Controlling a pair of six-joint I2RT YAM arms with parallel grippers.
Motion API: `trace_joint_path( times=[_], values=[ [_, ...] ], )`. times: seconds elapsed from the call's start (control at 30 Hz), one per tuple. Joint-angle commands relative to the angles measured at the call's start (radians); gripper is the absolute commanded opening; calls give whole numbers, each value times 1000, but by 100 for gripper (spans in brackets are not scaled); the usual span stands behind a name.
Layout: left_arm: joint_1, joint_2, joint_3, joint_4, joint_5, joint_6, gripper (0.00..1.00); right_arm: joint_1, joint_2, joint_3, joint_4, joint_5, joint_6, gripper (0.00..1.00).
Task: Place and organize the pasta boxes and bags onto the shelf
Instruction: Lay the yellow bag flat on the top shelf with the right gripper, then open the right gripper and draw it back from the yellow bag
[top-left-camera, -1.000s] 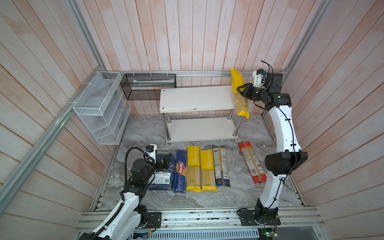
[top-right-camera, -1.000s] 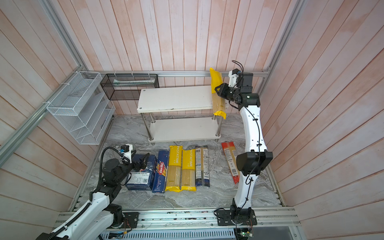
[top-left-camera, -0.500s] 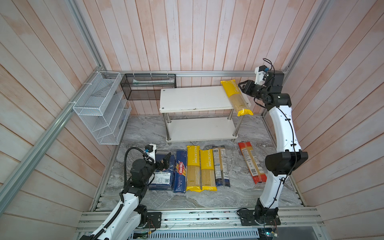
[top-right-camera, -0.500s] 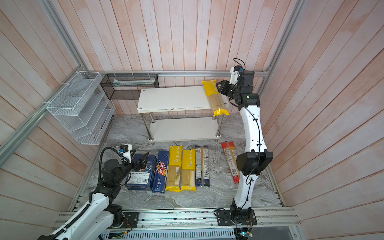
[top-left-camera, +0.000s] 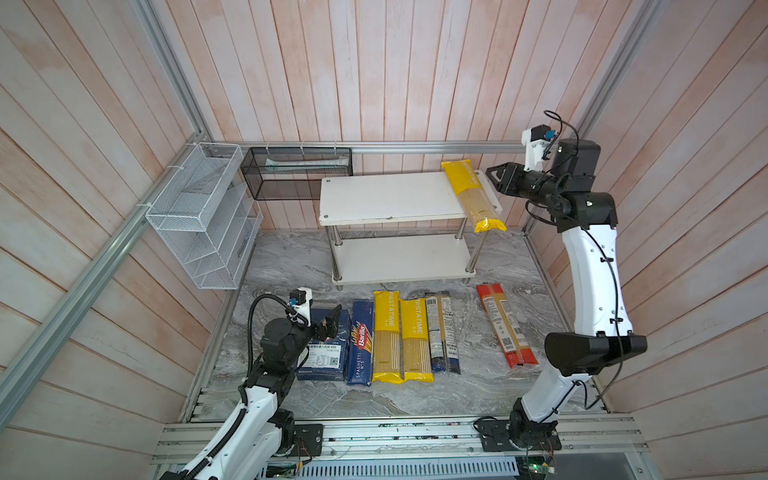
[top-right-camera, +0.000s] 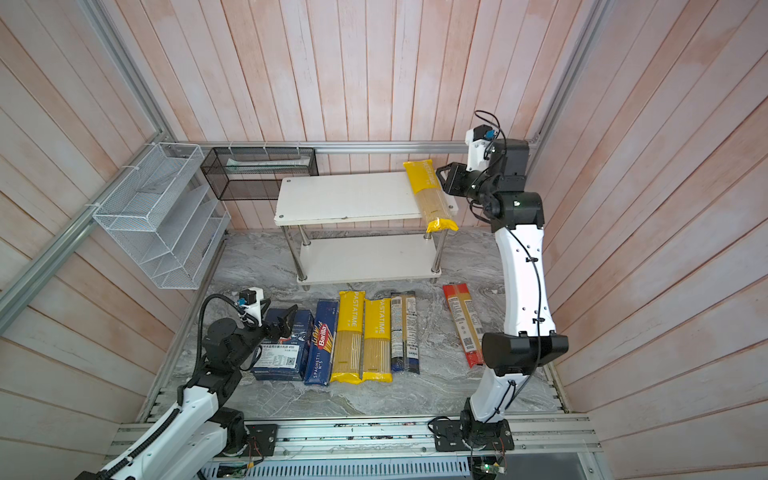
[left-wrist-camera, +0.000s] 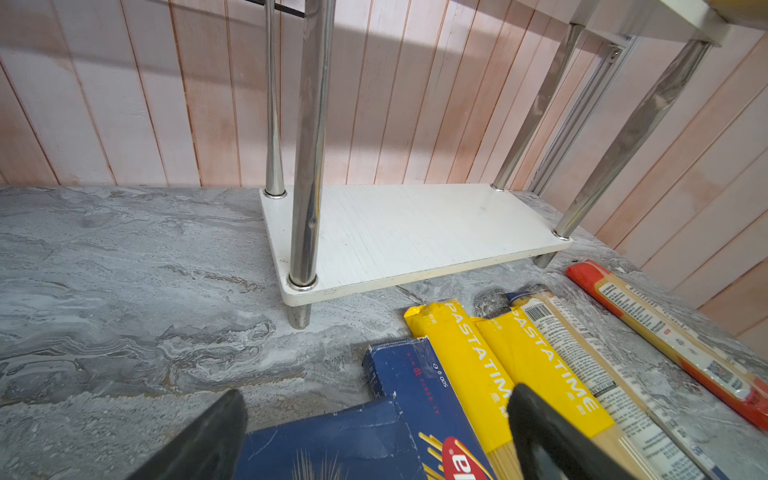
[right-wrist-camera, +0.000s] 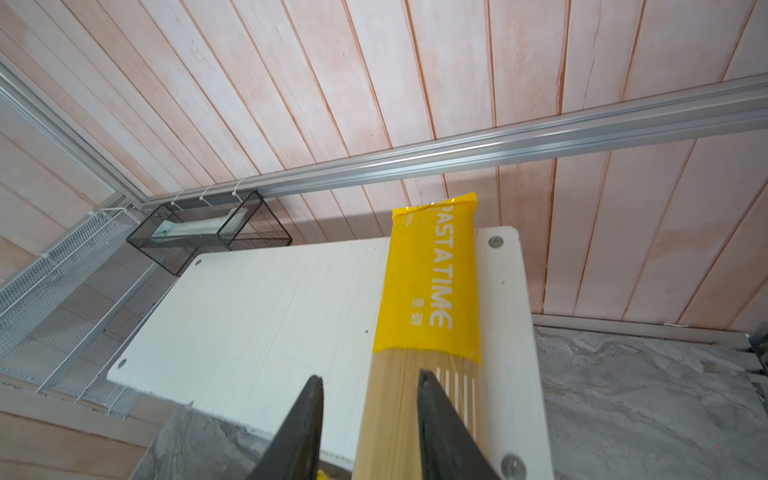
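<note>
Your right gripper (top-left-camera: 494, 178), jaws spread, hangs beside the yellow bag (top-left-camera: 471, 195) lying on the shelf (top-left-camera: 382, 195); your left gripper (top-left-camera: 332, 324) gapes likewise.

walls (top-left-camera: 374, 62): pale pink wood planks
floor (top-left-camera: 291, 257): grey marbled slab
rail (top-left-camera: 415, 147): aluminium
wall fixtures: white wire rack (top-left-camera: 195, 216), black mesh basket (top-left-camera: 266, 183)

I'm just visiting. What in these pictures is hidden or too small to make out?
- Wide blue box: the left tool and its arm cover one side in both top views.
- Black mesh basket: something pale lies inside, too small to identify.
- Dark blue bag: the label's print is too small or blurred in every view.
</note>
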Motion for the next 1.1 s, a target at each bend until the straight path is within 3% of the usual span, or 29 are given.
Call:
trace_joint_path(
  times=[0.0,0.17,0.43,0.73,1.07],
  values=[
    [-2,-5,-15,7,-6,5,100,37,-126,-126,-54,21,-49,37],
    [0,-7,-15,6,-8,5,100,104,-394,-444,65,96,-2,37],
    [-1,-9,-15,3,-11,3,100,106,-566,-613,-1,121,17,38],
    [0,-16,-14,-6,-12,4,100,104,-597,-727,70,107,30,38],
    [0,-17,-15,-12,-19,1,100,103,-541,-746,136,65,31,42]
  ],
)
